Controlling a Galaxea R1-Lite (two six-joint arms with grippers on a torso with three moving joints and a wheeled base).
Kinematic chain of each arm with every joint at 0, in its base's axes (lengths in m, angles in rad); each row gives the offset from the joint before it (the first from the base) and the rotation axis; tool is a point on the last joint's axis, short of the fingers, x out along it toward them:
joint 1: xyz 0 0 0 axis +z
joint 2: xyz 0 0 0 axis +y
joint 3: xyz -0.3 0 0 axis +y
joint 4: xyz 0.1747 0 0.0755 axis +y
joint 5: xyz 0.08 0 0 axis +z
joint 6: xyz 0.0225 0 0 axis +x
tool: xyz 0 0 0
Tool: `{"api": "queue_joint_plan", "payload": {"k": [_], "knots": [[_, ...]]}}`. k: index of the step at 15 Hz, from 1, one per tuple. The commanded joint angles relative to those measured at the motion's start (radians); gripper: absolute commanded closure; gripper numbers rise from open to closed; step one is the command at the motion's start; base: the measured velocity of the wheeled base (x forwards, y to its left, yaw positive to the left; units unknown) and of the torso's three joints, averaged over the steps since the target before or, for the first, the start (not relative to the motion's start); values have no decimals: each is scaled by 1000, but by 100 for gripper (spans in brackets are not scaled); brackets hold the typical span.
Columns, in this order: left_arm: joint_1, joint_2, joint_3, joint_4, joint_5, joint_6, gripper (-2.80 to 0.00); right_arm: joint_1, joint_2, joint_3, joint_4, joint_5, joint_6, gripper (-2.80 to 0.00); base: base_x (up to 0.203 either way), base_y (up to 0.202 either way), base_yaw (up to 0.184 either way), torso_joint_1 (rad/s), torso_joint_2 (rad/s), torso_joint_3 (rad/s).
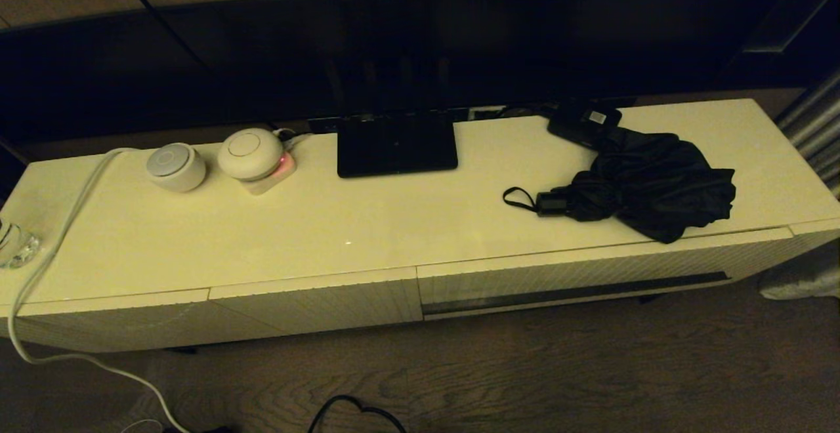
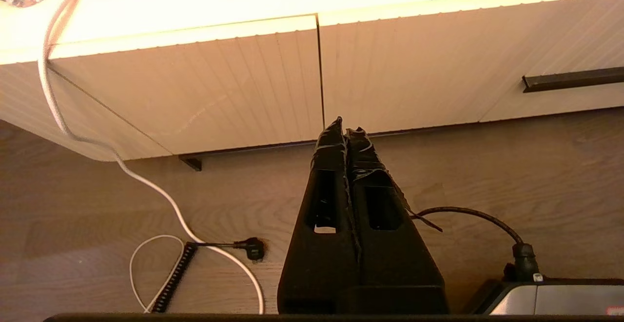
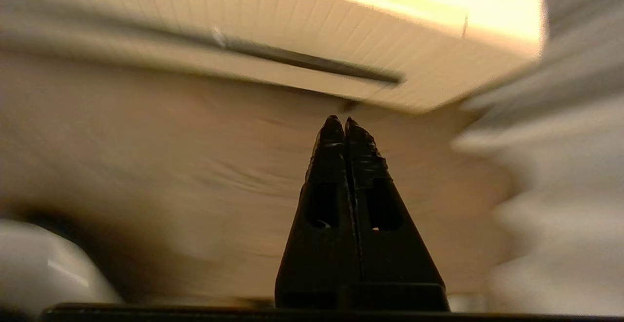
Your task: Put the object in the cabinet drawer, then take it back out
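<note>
A black folding umbrella (image 1: 646, 187) lies on the cream cabinet top (image 1: 367, 223) at the right, its bunched fabric near the front edge, its short handle and wrist loop (image 1: 518, 198) pointing left. Below it the wide ribbed drawer (image 1: 577, 275) is closed, its dark slot (image 1: 577, 292) running along the lower edge. Neither arm shows in the head view. My left gripper (image 2: 345, 126) is shut and empty, low over the floor in front of the seam between the two fronts. The right gripper (image 3: 340, 123) is also shut and empty, below the drawer slot (image 3: 312, 61) near the cabinet's right end.
A narrower ribbed front (image 1: 315, 305) sits left of the drawer. On top stand two round white devices (image 1: 176, 166), a flat black stand plate (image 1: 396, 144), a small black box (image 1: 584, 121) and a glass (image 1: 14, 244). A white cable (image 1: 59, 223) trails to the wooden floor (image 1: 525, 374).
</note>
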Motion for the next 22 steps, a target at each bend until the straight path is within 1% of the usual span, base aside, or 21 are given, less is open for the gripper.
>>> {"api": "queue_joint_plan", "payload": {"k": [1, 4, 5, 6, 7, 8, 9, 10, 11, 12, 13, 14, 19, 20, 22], "knots": [[0, 0, 3, 0, 1, 0, 0, 28, -188, 43, 39, -6, 238, 0, 0, 0, 0, 0, 0, 0], [0, 0, 3, 0, 1, 0, 0, 47, -343, 135, 121, 11, 263, 0, 0, 0, 0, 0, 0, 0], [0, 0, 3, 0, 1, 0, 0, 49, -354, 184, 125, 17, 272, 0, 0, 0, 0, 0, 0, 0], [0, 0, 3, 0, 1, 0, 0, 50, -354, 203, 88, 30, 263, 0, 0, 0, 0, 0, 0, 0], [0, 0, 3, 0, 1, 0, 0, 50, -355, 212, 42, 57, 220, 0, 0, 0, 0, 0, 0, 0], [0, 0, 3, 0, 1, 0, 0, 51, -355, 247, 2, 78, 199, 0, 0, 0, 0, 0, 0, 0], [0, 0, 3, 0, 1, 0, 0, 50, -355, 307, -45, 75, 195, 0, 0, 0, 0, 0, 0, 0], [0, 0, 3, 0, 1, 0, 0, 50, -354, 359, -122, 49, 206, 0, 0, 0, 0, 0, 0, 0], [0, 0, 3, 0, 1, 0, 0, 50, -354, 376, -161, 23, 225, 0, 0, 0, 0, 0, 0, 0], [0, 0, 3, 0, 1, 0, 0, 51, -354, 376, -149, 14, 215, 0, 0, 0, 0, 0, 0, 0], [0, 0, 3, 0, 1, 0, 0, 51, -354, 375, -149, 25, 176, 0, 0, 0, 0, 0, 0, 0], [0, 0, 3, 0, 1, 0, 0, 51, -355, 376, -150, 44, 156, 0, 0, 0, 0, 0, 0, 0], [0, 0, 3, 0, 1, 0, 0, 51, -355, 376, -152, 38, 140, 0, 0, 0, 0, 0, 0, 0], [0, 0, 3, 0, 1, 0, 0, 51, -355, 376, -150, 36, 147, 0, 0, 0, 0, 0, 0, 0], [0, 0, 3, 0, 1, 0, 0, 50, -355, 375, -150, 33, 240, 0, 0, 0, 0, 0, 0, 0]]}}
